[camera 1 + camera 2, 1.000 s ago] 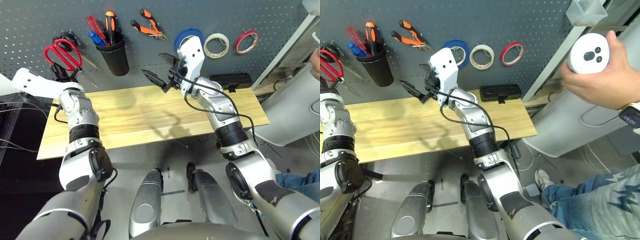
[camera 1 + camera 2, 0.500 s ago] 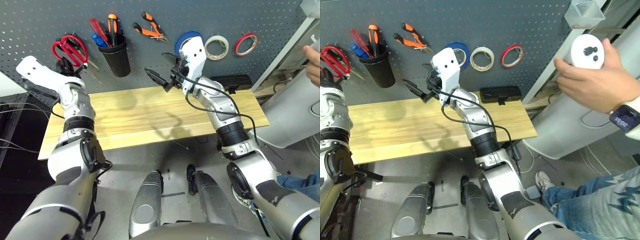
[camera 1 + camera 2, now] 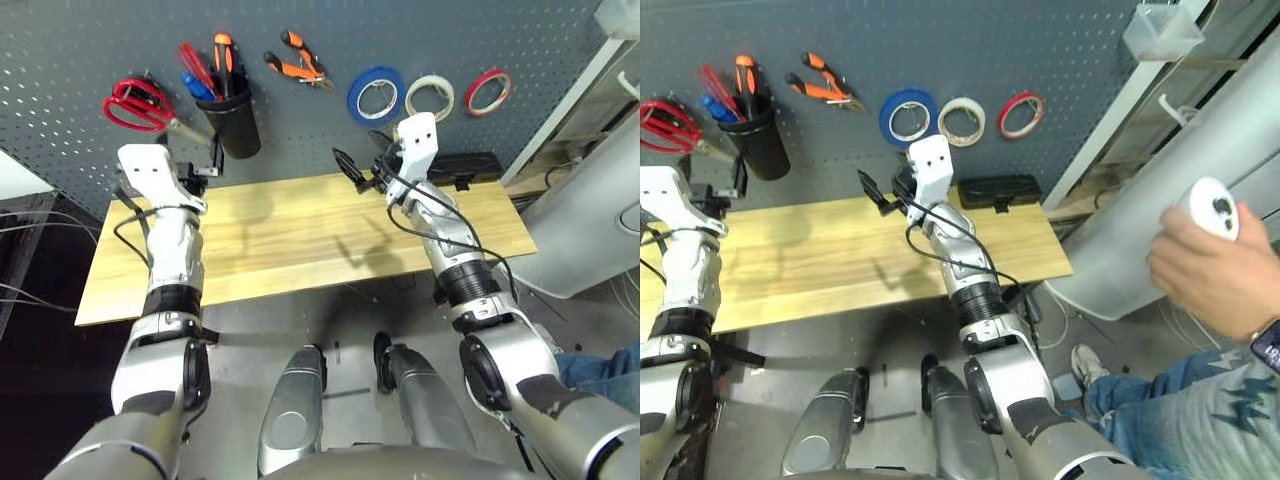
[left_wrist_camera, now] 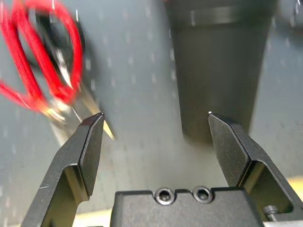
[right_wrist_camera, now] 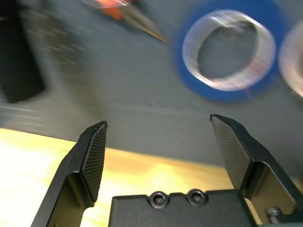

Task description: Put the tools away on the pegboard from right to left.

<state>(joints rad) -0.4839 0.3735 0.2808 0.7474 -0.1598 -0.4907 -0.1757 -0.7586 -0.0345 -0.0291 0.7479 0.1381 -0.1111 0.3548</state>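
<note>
On the pegboard (image 3: 90, 60), seen from the head views: red scissors (image 3: 135, 105) hung far left, screwdriver (image 3: 195, 85) in the black cup (image 3: 235, 125) just right of them, pliers (image 3: 297, 60) next, blue tape (image 3: 376, 96) right again, with white tape (image 3: 430, 95) and red tape (image 3: 488, 90) beyond. Below the board, a wooden table (image 3: 290, 240) with a black case at its back right.

Through the left wrist view: left gripper (image 4: 154, 125) spread wide, empty, facing cup and scissors.

Through the right wrist view: right gripper (image 5: 158, 130) likewise wide and empty, just below the blue tape.

Judged: all four tools hung, task apparently complete; next calls only for drawing both arms back clear of the board.
</note>
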